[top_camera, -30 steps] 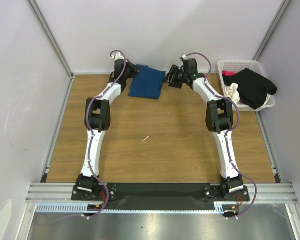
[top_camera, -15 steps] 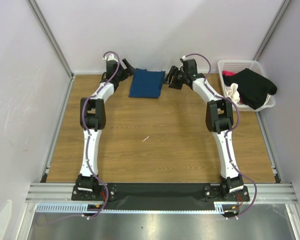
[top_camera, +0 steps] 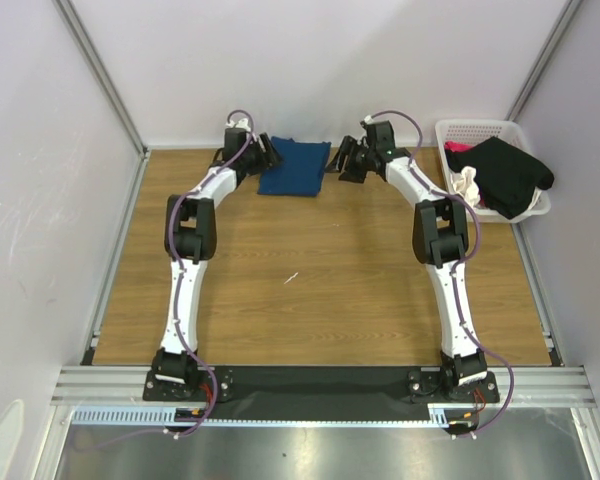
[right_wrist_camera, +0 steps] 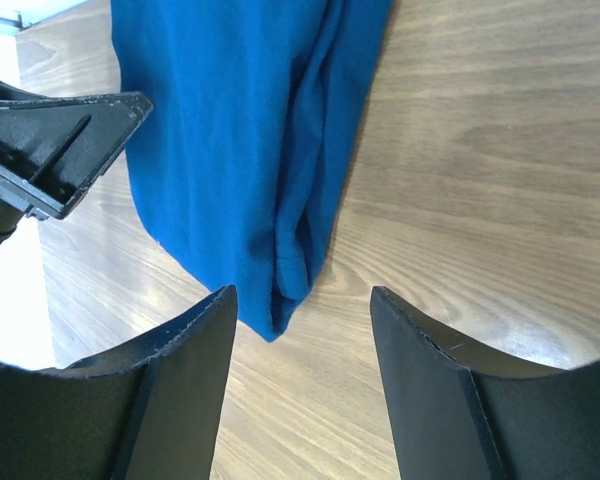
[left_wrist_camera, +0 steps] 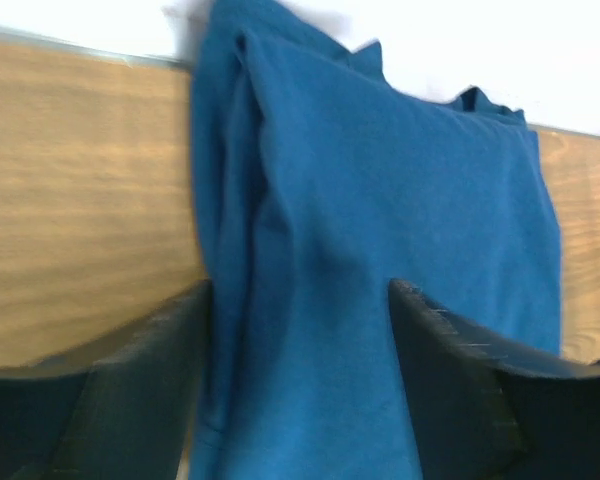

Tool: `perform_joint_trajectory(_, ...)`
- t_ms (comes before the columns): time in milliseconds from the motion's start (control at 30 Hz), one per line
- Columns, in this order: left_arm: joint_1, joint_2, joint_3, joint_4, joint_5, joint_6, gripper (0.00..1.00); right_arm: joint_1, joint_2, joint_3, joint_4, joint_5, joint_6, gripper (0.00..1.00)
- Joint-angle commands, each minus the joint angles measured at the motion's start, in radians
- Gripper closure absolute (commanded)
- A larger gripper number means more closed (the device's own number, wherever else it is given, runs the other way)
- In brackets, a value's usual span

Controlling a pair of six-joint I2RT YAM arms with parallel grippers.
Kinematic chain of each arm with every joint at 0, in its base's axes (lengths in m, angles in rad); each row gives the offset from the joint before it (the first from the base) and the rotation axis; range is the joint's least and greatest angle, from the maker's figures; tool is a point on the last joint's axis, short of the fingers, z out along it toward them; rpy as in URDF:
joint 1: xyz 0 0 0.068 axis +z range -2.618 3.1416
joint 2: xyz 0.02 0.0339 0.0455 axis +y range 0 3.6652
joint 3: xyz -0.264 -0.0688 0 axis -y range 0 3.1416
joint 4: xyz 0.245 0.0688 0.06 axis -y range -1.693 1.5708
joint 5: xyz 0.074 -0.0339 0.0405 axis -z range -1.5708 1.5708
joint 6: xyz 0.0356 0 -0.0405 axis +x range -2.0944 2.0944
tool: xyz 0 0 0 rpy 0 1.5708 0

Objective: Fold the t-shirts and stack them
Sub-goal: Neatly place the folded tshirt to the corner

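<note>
While flat, one blue t-shirt (top_camera: 295,167)

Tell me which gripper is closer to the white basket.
Right. The right gripper sits at the blue t-shirt's right edge, the side toward the basket. The left gripper is at its left edge, the whole shirt lying between it and the basket.

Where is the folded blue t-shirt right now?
In the top view, the folded dark blue cloth t-shirt lies flat at the far edge of the wooden table, between the left gripper and the right gripper.
</note>
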Motion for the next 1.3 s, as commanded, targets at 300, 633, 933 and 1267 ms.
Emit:
perform_joint_trajectory(300, -0.011, -0.057, 0.028, -0.164, -0.166, -0.040, 1.00, 0.004, -0.151, -0.064, -0.039, 0.004, -0.046, 0.39)
perform_joint_trajectory(633, 0.069, -0.454, -0.482, -0.152, -0.210, 0.113, 1.00, -0.012, -0.334, -0.340, -0.024, 0.032, -0.079, 0.39)
perform_joint_trajectory(933, 0.150, -0.730, -0.844, -0.328, -0.309, 0.067, 1.00, -0.023, -0.452, -0.497, -0.030, 0.039, -0.104, 0.39)
perform_joint_trajectory(1267, 0.216, -0.913, -1.002, -0.463, -0.611, 0.102, 1.00, -0.024, -0.489, -0.579, -0.028, -0.002, -0.112, 0.41)
